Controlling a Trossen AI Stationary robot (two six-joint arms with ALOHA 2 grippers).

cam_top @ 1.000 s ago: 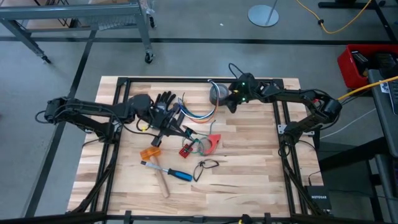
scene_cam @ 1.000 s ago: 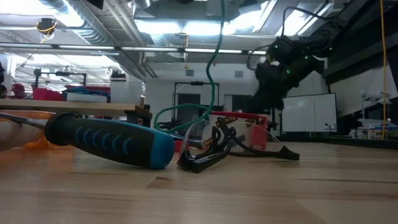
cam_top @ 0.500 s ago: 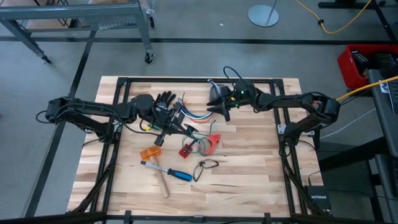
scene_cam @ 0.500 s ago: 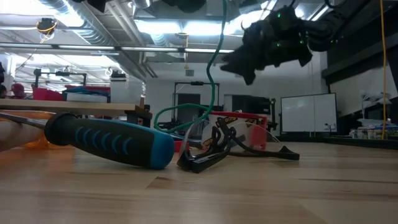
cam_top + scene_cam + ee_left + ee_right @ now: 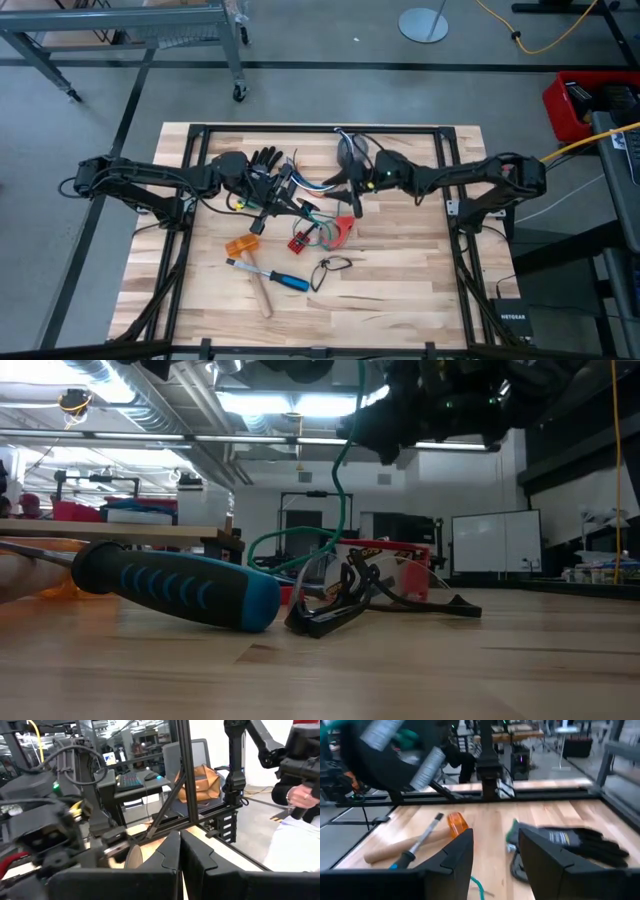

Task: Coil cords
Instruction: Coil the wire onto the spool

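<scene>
- Two hands, poised over worktop (image 5: 400,270) for coiling.
- Left hand (image 5: 262,222): fingers together, beside cords (image 5: 318,186), near glove (image 5: 262,172).
- Right hand (image 5: 352,198): fingers apart, above cords, apparently ready to grasp.

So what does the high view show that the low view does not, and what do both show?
Only the high view shows the black glove, the multicoloured cords beside it, the orange piece, both arms whole, and the left end effector high above the table.

Only the low view shows the room behind the table, its ceiling lights and a whiteboard.

Both show the blue-handled screwdriver, the small black cord loop, the red piece and the right end effector above the table.
</scene>
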